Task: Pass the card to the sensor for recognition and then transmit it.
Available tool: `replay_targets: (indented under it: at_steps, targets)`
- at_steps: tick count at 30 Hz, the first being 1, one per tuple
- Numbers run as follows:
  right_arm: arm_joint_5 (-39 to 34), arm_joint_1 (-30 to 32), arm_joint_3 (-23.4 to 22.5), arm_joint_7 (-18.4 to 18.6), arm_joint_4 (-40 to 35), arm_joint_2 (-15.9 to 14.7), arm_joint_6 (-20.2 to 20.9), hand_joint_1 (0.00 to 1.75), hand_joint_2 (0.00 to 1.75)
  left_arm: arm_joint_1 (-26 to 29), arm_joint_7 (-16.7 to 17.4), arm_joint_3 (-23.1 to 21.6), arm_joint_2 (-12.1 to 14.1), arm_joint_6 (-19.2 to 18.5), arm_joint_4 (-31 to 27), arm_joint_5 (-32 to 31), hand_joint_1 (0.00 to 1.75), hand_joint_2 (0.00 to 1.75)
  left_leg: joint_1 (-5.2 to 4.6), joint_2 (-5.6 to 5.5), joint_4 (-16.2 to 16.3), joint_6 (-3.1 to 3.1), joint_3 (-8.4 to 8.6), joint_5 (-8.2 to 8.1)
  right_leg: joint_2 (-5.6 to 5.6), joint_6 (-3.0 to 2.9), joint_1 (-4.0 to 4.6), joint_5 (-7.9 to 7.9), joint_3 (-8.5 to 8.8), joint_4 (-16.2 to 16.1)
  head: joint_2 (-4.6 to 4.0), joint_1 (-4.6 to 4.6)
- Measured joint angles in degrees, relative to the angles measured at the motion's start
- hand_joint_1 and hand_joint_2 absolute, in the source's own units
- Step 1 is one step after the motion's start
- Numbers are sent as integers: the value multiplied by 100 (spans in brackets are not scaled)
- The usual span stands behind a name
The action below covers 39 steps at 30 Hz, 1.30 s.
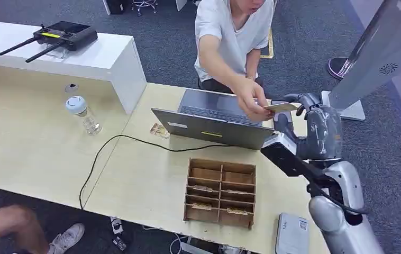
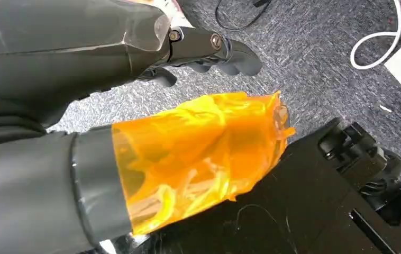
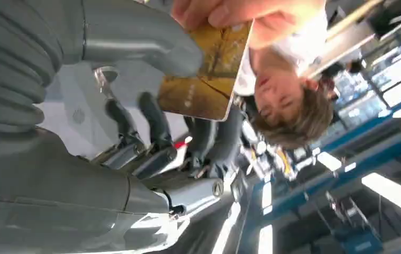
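— Our right hand (image 1: 308, 108) was up past the laptop (image 1: 217, 120), pinching one end of the gold card (image 1: 281, 107). A person's hand (image 1: 252, 100) held the other end.

— How did the card feel to us?

— We guessed thin, light, stiff and slippery, so best pinched flat near an edge.

— And our left hand (image 2: 209, 50)?

— It hung low over the floor, fingers open and holding nothing.

I can't read any text from here. The card (image 3: 206, 74) carries some pale marks on its gold face, too blurred to make out, and the label on the grey box (image 1: 292, 234) at the table edge is too small.
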Motion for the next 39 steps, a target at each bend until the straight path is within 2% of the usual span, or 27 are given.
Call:
replay_targets:
  at_steps: [6, 17, 26, 34, 39]
  targets:
    - [-587, -3, 48, -232, 18, 26, 320, 0, 0, 3, -2, 0, 2, 7, 0, 37, 0, 0, 0, 0, 0, 0, 0, 0, 0, 0, 0, 0, 0, 0, 0, 0]
    - [-476, 112, 147, -346, -214, 26, 263, 0, 0, 18, -24, 0, 22, 63, 0, 107, 0, 0, 0, 0, 0, 0, 1, 0, 0, 0, 0, 0, -1, 0, 0, -2]
    - [-186, 567, 232, -527, -701, -85, -99, 0, 0, 89, -105, 0, 28, 118, 0, 214, 0, 0, 0, -1, 0, 0, 1, -1, -1, 0, 0, 0, -1, -1, 0, -2]
    - [396, 1341, 299, -654, -1204, -306, -506, 0, 0, 178, -190, 13, 28, 184, 0, 323, 0, 0, 0, 0, 0, 1, 0, -2, 0, 0, 0, -1, -2, -2, 0, 0]
    - [658, 1732, 413, -665, -1309, -382, -626, 0, 0, 206, -205, 35, 28, 201, 0, 387, 0, 0, 0, 0, -1, 1, 0, -2, 0, 0, 0, -1, -2, -2, 0, 0]
